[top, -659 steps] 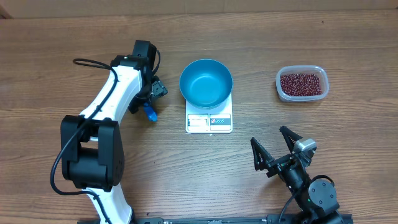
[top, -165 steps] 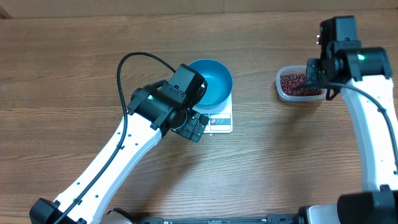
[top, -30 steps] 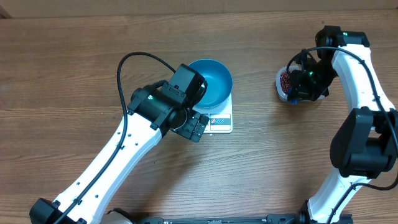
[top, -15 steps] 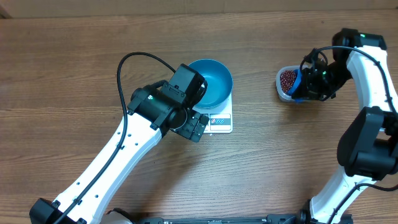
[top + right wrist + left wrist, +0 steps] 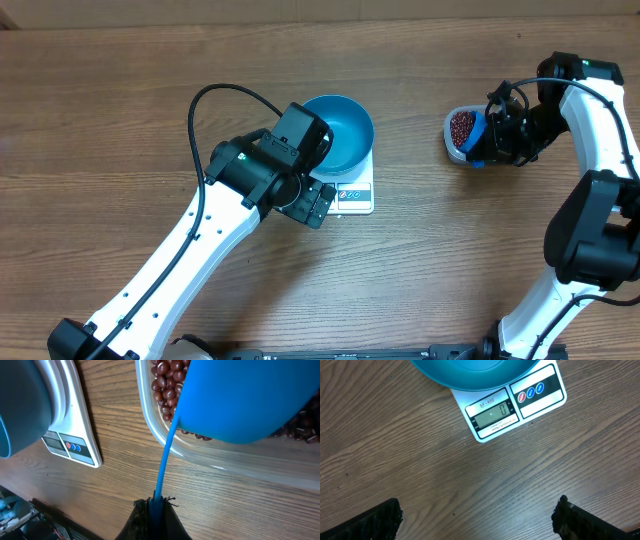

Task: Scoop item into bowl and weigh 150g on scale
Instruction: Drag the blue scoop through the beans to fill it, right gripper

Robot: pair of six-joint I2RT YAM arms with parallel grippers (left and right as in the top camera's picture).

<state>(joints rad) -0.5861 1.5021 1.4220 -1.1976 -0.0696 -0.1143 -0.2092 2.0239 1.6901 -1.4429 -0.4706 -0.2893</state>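
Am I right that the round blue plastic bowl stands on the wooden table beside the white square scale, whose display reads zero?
Not quite: the round blue plastic bowl stands on the white square scale, not beside it; the left wrist view shows this. Its display does read zero.

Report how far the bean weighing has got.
Done: the blue bowl sits on the scale, and its display reads 0.
In hand: the right hand is shut on the blue scoop, whose cup is over the beans in the clear tub. The left hand hangs open before the scale.
Left: no beans show in the bowl, so all scooping and weighing to 150 g remains.
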